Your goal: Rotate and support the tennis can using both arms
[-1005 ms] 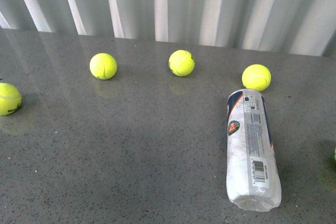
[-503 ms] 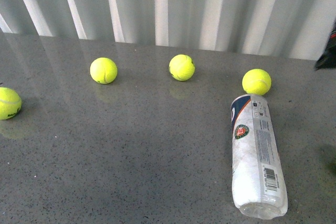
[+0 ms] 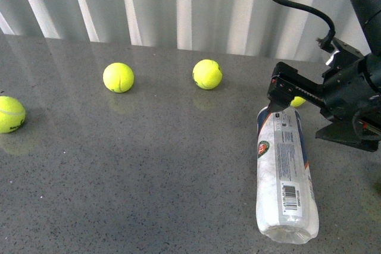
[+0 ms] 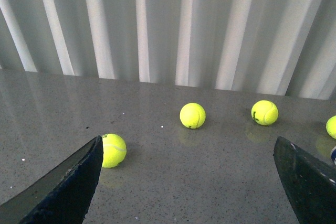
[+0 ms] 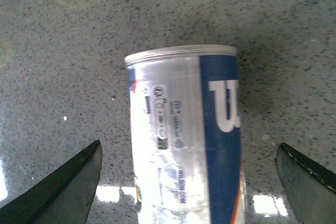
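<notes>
Can (image 3: 286, 173): lying flat, table's (image 3: 149, 165) 4 o'clock, rim (image 5: 181, 53) toward 12.
Right gripper (image 3: 282, 90): fingers spread, over rim end; straddle evenly before closing.
Left gripper (image 4: 187, 148): spread, empty; bring to base (image 3: 289, 233) as support.

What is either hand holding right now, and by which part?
Nothing. The right hand is open, straddling the rim end of the tennis can without touching it; the left hand is open and empty.

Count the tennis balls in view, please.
4 tennis balls: one at far left, two toward the back, one mostly hidden behind the right arm. More may be hidden.
</notes>
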`<control>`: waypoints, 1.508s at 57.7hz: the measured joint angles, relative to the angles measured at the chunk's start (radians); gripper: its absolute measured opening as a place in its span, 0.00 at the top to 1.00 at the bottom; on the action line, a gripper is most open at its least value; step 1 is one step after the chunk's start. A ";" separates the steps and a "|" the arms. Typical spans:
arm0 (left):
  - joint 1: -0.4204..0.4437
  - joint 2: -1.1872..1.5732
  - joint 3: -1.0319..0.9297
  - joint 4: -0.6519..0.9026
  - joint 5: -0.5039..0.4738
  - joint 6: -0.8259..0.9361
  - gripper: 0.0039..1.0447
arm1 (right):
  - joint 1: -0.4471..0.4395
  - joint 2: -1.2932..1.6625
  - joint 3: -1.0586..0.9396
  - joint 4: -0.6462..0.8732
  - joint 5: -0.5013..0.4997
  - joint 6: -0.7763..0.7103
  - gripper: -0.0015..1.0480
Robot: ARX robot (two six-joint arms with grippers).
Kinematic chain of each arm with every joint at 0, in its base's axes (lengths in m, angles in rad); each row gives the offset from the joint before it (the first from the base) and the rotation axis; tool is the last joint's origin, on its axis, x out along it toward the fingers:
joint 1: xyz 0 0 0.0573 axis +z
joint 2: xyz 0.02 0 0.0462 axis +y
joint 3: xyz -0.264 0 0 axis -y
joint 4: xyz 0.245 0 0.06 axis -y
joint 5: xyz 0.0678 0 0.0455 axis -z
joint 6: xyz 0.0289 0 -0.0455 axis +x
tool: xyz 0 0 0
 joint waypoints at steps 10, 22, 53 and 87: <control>0.000 0.000 0.000 0.000 0.000 0.000 0.06 | 0.019 0.070 0.019 0.007 -0.023 -0.006 0.07; 0.000 0.000 0.000 0.000 0.000 0.000 0.06 | 0.024 0.122 -0.003 0.062 -0.020 -0.011 0.07; 0.000 0.000 0.000 0.000 0.000 0.000 0.06 | 0.025 0.127 -0.014 0.083 0.018 -0.051 0.54; 0.000 0.000 0.000 0.000 0.000 0.000 0.06 | 0.116 -0.096 -0.039 0.190 0.243 -0.262 0.86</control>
